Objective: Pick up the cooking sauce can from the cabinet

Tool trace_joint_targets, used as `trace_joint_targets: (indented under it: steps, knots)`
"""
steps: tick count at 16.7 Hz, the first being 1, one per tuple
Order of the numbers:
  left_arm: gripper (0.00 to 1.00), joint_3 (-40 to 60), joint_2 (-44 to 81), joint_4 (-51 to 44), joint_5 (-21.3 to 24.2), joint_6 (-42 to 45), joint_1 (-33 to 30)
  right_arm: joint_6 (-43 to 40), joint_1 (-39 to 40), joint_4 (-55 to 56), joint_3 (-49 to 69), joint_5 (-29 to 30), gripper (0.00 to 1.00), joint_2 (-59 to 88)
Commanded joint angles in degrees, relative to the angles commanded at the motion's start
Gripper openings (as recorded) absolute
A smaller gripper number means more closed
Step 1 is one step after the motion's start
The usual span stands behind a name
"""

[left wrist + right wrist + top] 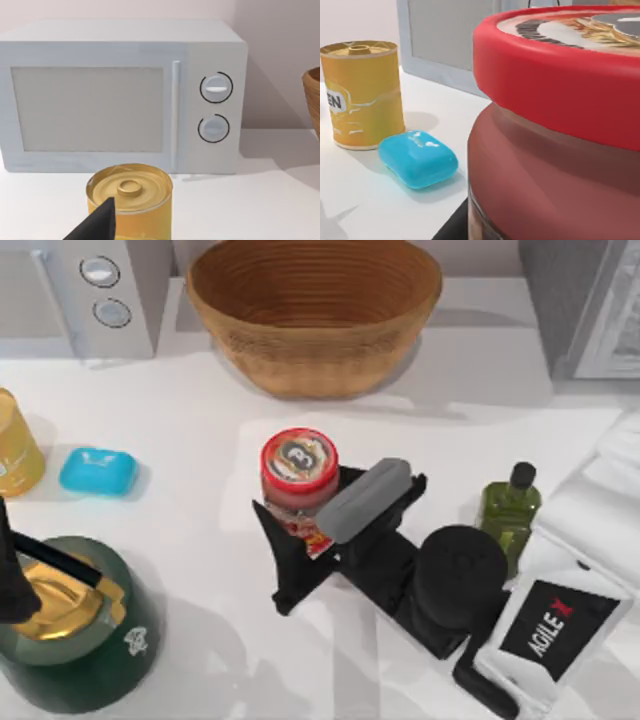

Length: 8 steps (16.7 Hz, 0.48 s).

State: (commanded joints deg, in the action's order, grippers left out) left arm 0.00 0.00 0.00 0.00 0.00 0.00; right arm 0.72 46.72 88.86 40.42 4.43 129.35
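The cooking sauce can [299,468] stands upright mid-table, with a red lid, a dark round emblem and a red-and-pale label. My right gripper [302,492] reaches in from the right and is shut on the cooking sauce can, one dark finger [283,558] along its near-left side and the other behind the grey wrist block. The red rim and side of the can [555,125] sit very close in the right wrist view, a dark finger edge at its base. My left gripper [10,575] hangs parked at the left edge; one black fingertip [100,220] shows.
A wicker basket [315,310] sits behind the can and a microwave [90,290] at back left. A yellow-gold tin [15,445] and a blue soap bar [97,472] lie left. A green oil bottle [508,510] stands right, a larger gold-capped one [75,640] front left.
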Motion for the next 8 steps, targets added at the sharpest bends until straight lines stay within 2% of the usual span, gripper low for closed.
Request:
trace_joint_targets:
  steps: [4, 8]
  knots:
    - [1.0, 0.0, 0.0, 0.0, 0.0, 0.0, 0.0, -0.02, -0.05, -0.1, 0.19, 0.0, 0.0, 0.19]
    - [1.0, 0.0, 0.0, 0.0, 0.0, 0.0, 0.0, -0.02, -0.05, -0.1, 0.19, 0.0, 0.3, 0.19]
